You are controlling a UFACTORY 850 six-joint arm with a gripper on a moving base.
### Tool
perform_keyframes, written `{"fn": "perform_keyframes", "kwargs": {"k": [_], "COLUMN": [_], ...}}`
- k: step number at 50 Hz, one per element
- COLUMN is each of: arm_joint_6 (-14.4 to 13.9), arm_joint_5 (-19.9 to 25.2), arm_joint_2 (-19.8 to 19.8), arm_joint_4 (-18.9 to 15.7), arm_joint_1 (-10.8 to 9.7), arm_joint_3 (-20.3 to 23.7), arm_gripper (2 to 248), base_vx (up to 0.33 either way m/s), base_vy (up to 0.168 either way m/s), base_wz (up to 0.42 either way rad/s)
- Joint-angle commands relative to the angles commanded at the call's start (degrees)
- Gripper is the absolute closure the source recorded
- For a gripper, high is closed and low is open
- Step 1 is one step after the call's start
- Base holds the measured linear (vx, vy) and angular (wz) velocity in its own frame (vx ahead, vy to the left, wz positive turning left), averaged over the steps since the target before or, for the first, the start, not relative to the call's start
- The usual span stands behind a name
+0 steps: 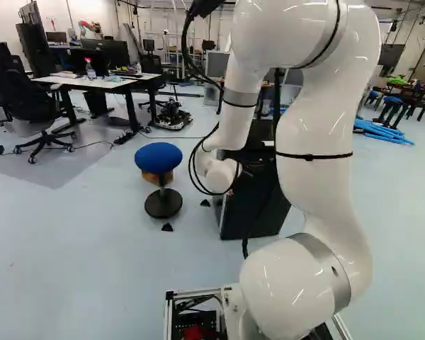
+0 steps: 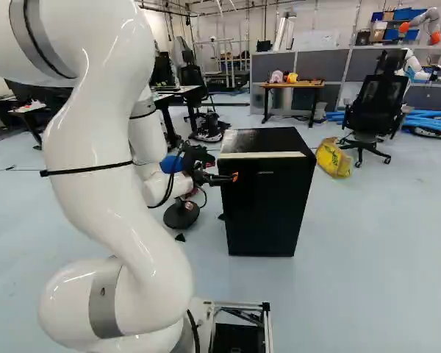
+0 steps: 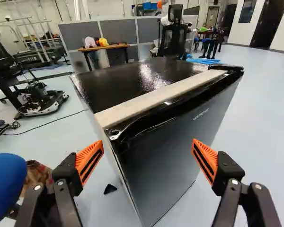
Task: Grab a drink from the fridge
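Gripper (image 3: 147,141), black, orange-padded, fingers spread, empty | fridge (image 3: 128,82), ahead of gripper, door (image 3: 173,146) closed | drink, unseen, presumably inside | step: opening, apparently | next: likely catch door edge, pull

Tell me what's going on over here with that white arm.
The white robot arm has been set to fetch a drink from the small black fridge, but it isn't handling anything at this moment. Its gripper is open and empty, near a top front corner of the fridge. The fridge door looks shut, so opening it is probably the next step.
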Motion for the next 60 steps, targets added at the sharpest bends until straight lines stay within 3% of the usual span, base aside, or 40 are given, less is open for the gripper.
{"fn": "perform_keyframes", "kwargs": {"k": [14, 38, 60], "arm_joint_6": [0.0, 0.0, 0.0], "arm_joint_5": [2.6, 6.1, 6.1], "arm_joint_2": [-3.4, -3.6, -4.1], "arm_joint_4": [2.3, 5.5, 5.5], "arm_joint_1": [1.3, 1.7, 2.6], "arm_joint_3": [-1.7, -2.0, -2.7], "arm_gripper": [3, 3, 3], "base_vx": [0.0, 0.0, 0.0], "base_vy": [0.0, 0.0, 0.0], "base_wz": [0.0, 0.0, 0.0]}}
